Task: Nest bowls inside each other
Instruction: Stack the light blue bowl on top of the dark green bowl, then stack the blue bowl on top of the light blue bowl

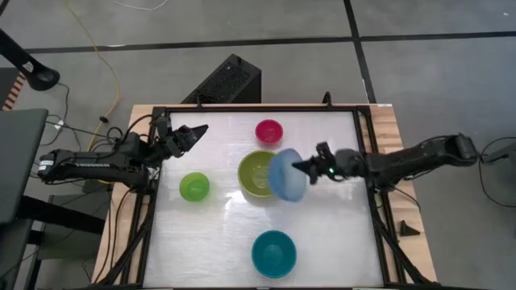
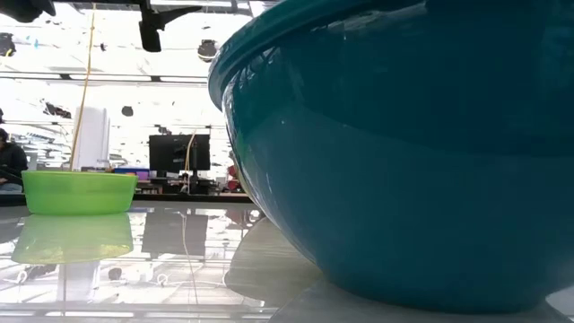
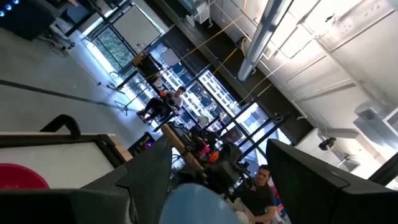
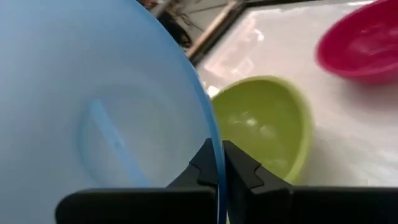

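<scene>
My right gripper (image 1: 305, 167) is shut on the light blue bowl (image 1: 288, 175), which stands tipped on edge over the right rim of the olive-green bowl (image 1: 256, 174) at the table's middle. The magenta bowl (image 1: 268, 130) rests on its base behind them. The small bright green bowl (image 1: 194, 187) sits to the left, and the teal bowl (image 1: 273, 253) is near the front edge. My left gripper (image 1: 193, 131) hangs open and raised at the far left, touching nothing. My right gripper pinches the light blue bowl's rim (image 4: 217, 163), one finger on each side of the thin wall. The fingers (image 4: 244, 169) come about level from the table's right. The bowl is tipped steeply. Whether it touches the olive-green bowl (image 4: 267, 127) I cannot tell.
A black frame (image 1: 367, 153) borders the white tabletop. In the low view the teal bowl (image 2: 404, 152) fills the foreground and the bright green bowl (image 2: 79, 192) sits at the left. People show in the room beyond in the left wrist view.
</scene>
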Motion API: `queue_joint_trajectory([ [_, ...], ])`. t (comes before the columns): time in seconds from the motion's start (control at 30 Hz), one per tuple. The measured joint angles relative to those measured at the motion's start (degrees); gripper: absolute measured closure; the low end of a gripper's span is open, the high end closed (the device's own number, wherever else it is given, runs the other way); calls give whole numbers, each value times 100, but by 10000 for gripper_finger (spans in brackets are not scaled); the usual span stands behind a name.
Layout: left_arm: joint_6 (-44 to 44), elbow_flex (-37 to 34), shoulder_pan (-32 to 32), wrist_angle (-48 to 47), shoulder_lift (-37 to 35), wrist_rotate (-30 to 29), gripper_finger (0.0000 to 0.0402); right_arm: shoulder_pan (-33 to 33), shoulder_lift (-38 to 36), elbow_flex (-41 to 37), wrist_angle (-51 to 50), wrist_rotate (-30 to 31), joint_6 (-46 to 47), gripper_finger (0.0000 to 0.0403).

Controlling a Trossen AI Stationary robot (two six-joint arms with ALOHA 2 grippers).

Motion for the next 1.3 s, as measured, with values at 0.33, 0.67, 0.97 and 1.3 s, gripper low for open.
queue_joint_trajectory([
  [0.33,-15,0,0,-22,-4,-4,152,-1051,2265,2284,-2104,-1710,-1141,374],
  [0.67,-28,0,0,-20,-7,108,152,-1309,4077,4626,-4548,-1669,-2415,374],
  [0.97,-36,0,-2,-23,-11,160,152,-1230,4653,5479,-5618,-1228,-2701,283],
  [1.3,-26,0,-2,-33,-11,299,152,-1106,3663,5486,-5885,-954,-2487,141],
])
